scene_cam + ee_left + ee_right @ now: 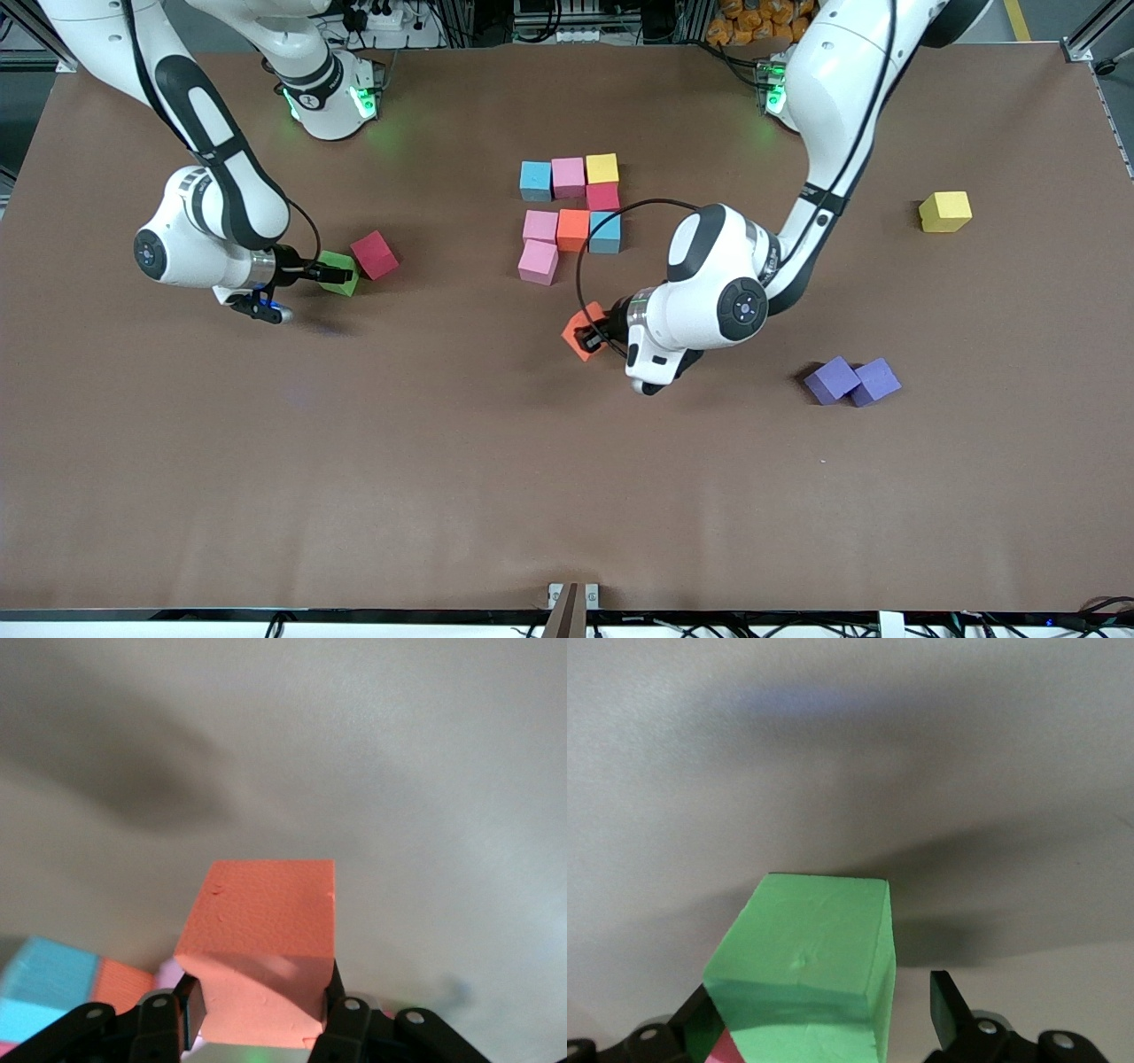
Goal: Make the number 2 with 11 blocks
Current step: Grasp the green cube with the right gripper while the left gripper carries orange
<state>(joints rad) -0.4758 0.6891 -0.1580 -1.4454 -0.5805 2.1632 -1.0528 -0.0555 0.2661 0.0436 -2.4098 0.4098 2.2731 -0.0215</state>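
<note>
Left gripper (592,335) fingers pinch an orange cube (580,330), lifted over the surface (443,478) nearer the front camera than the partly built number 2 (573,215). Right gripper (330,274) fingers spread around the green cube (341,268), beside a red cube (375,254).

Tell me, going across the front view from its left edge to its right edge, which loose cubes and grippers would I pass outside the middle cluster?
Right gripper at the green cube → red cube → orange cube in the left gripper → two purple cubes → lone yellow cube.
</note>
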